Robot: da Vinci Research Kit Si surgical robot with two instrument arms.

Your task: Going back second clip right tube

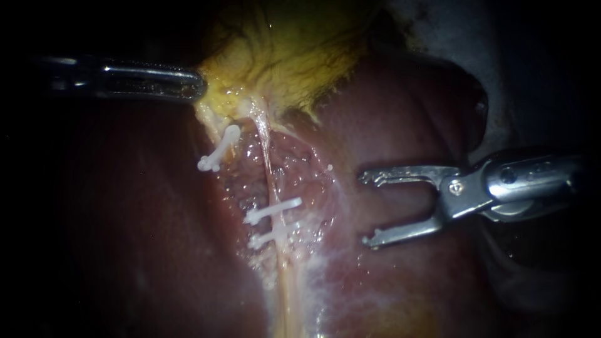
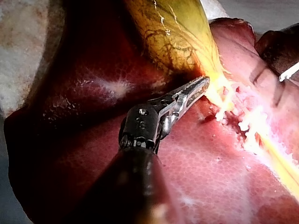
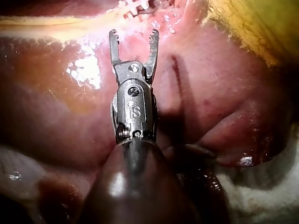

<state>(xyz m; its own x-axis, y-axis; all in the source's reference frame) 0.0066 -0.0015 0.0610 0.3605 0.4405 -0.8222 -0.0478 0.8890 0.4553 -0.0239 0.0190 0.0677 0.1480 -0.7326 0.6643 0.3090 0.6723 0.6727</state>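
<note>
The right instrument (image 1: 365,209) hangs over the liver (image 1: 407,106), its jaws spread wide with nothing between them. Ahead of the tips, with a clear gap of bare tissue between, lies the right tube (image 1: 267,156). Its long axis runs across the jaws' line, so a straight pull back along the shaft should keep clear of it. Two clips sit crosswise on it, close together: the upper clip (image 1: 273,211) and the lower clip (image 1: 268,238). Beyond is a third clip (image 1: 219,150) on the neighbouring tube. Farthest off, the left instrument (image 1: 199,84) appears to be pinching the edge of the gallbladder (image 1: 294,56).
</note>
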